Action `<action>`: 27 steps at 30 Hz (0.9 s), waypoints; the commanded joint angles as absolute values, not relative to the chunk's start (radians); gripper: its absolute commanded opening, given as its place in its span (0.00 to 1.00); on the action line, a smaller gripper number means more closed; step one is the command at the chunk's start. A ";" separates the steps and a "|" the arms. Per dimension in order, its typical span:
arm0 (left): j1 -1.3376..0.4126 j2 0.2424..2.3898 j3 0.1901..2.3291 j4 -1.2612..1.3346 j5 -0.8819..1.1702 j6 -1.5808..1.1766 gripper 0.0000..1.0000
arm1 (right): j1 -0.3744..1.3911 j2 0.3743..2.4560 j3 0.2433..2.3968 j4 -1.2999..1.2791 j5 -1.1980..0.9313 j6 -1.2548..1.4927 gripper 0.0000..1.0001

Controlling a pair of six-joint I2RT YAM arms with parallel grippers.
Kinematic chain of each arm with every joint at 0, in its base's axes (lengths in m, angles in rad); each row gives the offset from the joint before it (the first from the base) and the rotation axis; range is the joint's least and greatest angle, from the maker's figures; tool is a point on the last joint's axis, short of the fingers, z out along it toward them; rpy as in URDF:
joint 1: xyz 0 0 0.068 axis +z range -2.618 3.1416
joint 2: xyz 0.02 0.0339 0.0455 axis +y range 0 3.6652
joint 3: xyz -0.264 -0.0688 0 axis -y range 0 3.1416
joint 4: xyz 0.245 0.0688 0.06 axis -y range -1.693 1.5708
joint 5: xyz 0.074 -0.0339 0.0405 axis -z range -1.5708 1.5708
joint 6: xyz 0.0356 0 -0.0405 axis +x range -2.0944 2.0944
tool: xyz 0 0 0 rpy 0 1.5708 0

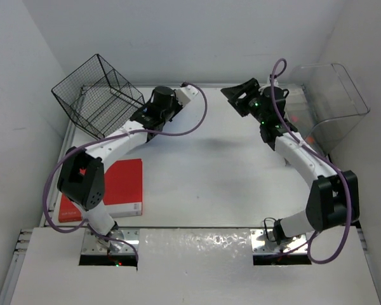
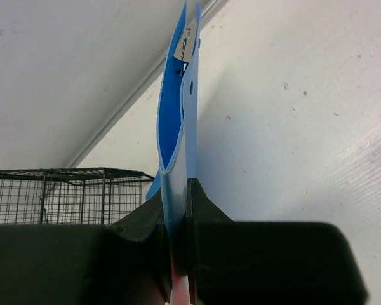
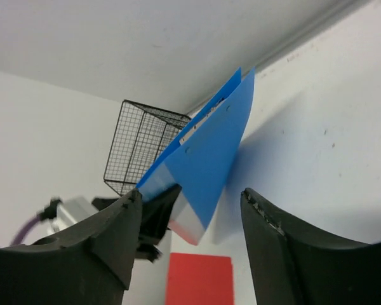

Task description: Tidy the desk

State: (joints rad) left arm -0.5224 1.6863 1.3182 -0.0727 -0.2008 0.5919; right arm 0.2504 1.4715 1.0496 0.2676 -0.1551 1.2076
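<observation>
A thin blue folder stands on edge above the white desk, with my left gripper shut on its pale lower end. In the right wrist view the same blue folder juts up from the left gripper's black fingers. My right gripper is open just in front of it, and its fingers touch nothing. From above, the left gripper and right gripper face each other near the desk's far edge.
A black wire basket stands tilted at the far left corner. A red book lies flat near the left arm's base. A clear plastic bin sits at the far right. Walls close in on three sides.
</observation>
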 commanded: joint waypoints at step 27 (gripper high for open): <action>0.211 1.623 2.052 -0.149 0.581 0.158 0.00 | 0.252 1.220 0.739 0.454 -0.130 0.661 0.63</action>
